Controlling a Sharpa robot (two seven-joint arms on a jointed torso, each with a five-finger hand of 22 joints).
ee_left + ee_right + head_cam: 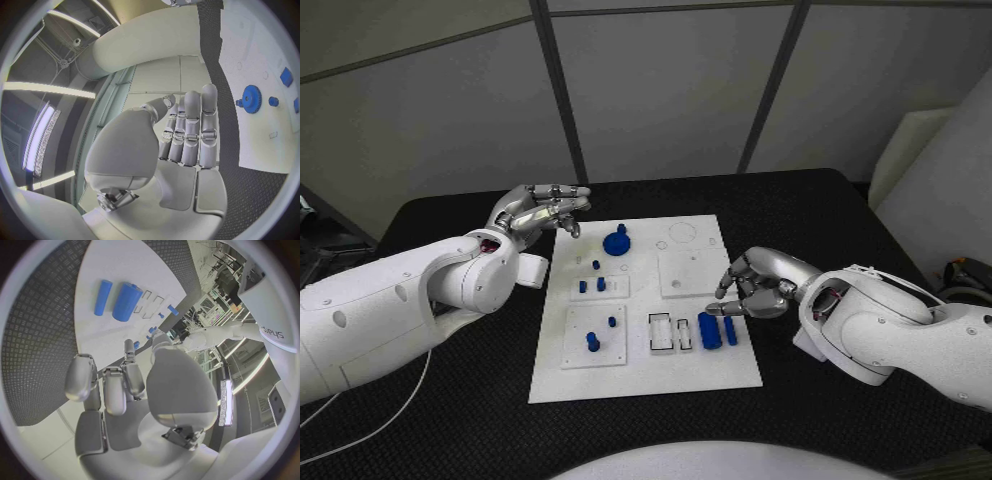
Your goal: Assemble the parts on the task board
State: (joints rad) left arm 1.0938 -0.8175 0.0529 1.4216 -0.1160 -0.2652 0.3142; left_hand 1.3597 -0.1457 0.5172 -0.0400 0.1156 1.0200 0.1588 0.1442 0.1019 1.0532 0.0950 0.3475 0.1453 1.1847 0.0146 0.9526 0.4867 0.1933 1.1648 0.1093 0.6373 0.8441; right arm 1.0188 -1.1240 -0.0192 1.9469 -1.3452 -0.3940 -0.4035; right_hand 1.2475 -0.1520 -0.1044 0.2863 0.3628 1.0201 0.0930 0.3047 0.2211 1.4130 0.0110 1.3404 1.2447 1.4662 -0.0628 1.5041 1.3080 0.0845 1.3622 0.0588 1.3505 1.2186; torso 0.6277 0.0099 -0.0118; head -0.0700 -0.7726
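- Task board [646, 385]: white plate, flat on the black table [444, 420], roughly centred between the two arms. Everything below is placed relative to it.
- Blue gear [617, 241]: sits on the board's far half, toward the left-arm side. Also visible in the left wrist view [251, 98], with a small blue peg [273, 101] just beside it.
- Small blue pegs [593, 285]: stand in a raised sub-plate near the board's left edge, mid-length. Two more blue pegs [599, 335] stand in the next sub-plate on the near side.
- Two blue cylinders [718, 329]: lie side by side at the board's right edge, next to two empty rectangular slots [671, 333]. The right wrist view shows the fat one [127, 301] and the thin one [103, 297], both loose on the board.
- Right hand [759, 283]: hovers over the board's right edge, just beyond the cylinders. Fingers curled inward, loosely together, holding nothing; no contact with the cylinders that I can see.
- Left hand [542, 210]: at the board's far-left corner, off the plate edge. Fingers straight and close together in the left wrist view [187, 135], nothing in them.
- Step, my read: early, no part in hand; the right hand looks staged to pick up a cylinder.
- Next move needs: right hand down onto one cylinder and a pinch across its width, then alignment with a slot. Risk: the neighbouring cylinder gets nudged, since the two lie nearly touching.
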